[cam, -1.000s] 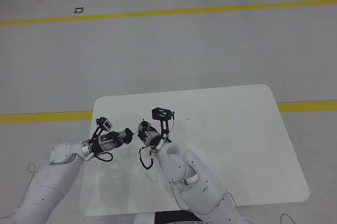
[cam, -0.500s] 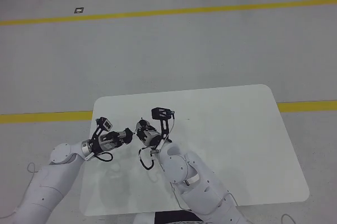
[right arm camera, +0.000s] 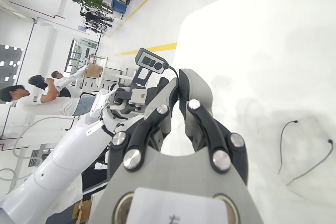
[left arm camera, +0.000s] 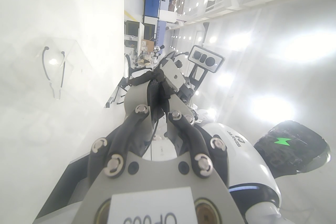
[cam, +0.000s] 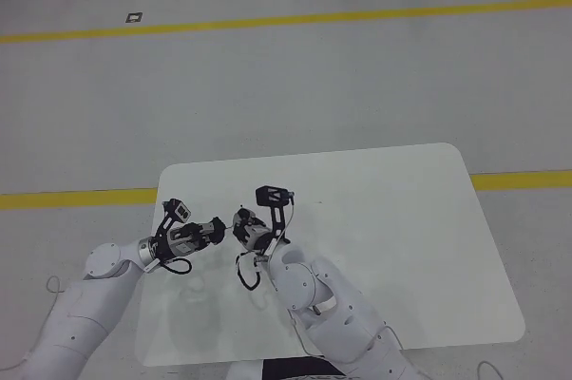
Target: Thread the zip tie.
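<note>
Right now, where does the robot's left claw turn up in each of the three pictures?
Top view: the left claw is over the left part of the table, tip to tip with the right claw.
Left wrist view: the left claw is in the foreground.
Right wrist view: the left claw is just beyond the right claw.
Shared landmark: the white table.

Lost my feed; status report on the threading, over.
Left tool and right tool shut, tip to tip above table. Tie between them too thin to confirm. Two loose zip ties lie aside, nothing blocking.
</note>
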`<move>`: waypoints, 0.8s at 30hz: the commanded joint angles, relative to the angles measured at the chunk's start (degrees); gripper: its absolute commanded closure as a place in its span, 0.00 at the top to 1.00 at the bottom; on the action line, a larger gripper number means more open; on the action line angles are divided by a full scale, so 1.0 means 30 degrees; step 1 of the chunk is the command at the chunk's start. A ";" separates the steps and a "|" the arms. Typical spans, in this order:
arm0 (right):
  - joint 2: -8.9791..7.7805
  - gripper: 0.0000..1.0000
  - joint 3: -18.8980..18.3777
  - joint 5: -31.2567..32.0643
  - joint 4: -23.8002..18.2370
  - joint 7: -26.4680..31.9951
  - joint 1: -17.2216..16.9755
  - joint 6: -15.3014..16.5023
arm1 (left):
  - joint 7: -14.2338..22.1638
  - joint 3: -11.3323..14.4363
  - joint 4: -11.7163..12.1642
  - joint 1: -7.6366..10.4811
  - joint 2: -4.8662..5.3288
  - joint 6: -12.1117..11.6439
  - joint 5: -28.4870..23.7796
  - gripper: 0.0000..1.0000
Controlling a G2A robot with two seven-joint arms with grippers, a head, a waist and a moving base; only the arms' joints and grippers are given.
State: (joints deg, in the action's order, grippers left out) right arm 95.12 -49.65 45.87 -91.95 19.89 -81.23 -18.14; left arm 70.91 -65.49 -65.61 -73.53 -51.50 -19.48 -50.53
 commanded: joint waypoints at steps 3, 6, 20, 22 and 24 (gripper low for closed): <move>-0.0022 0.00 0.0037 -0.0209 0.0040 0.0103 0.0037 -0.0030 | 0.0000 0.0000 0.0000 0.0000 0.0000 0.0000 0.0000 0.00; -0.0045 0.00 0.0011 -0.0406 -0.0010 -0.0051 0.0015 0.0122 | 0.0000 0.0000 0.0000 0.0000 0.0000 0.0000 0.0000 0.00; -0.0179 0.00 0.0203 -0.0681 -0.0204 -0.0430 -0.0090 0.0613 | 0.0000 0.0000 0.0000 0.0000 0.0000 0.0000 0.0000 0.00; -0.0178 0.00 0.0257 -0.0729 -0.0091 -0.0401 -0.0021 0.0557 | 0.0000 0.0000 0.0000 0.0000 0.0000 0.0000 0.0000 0.00; -0.0178 0.00 0.0310 -0.0771 -0.0023 -0.0398 0.0047 0.0494 | 0.0000 0.0000 0.0000 0.0000 0.0000 0.0000 0.0000 0.00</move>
State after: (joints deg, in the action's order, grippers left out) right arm 94.59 -48.79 43.62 -92.10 18.69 -81.18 -16.57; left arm 70.91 -65.49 -65.61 -73.53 -51.50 -19.48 -50.53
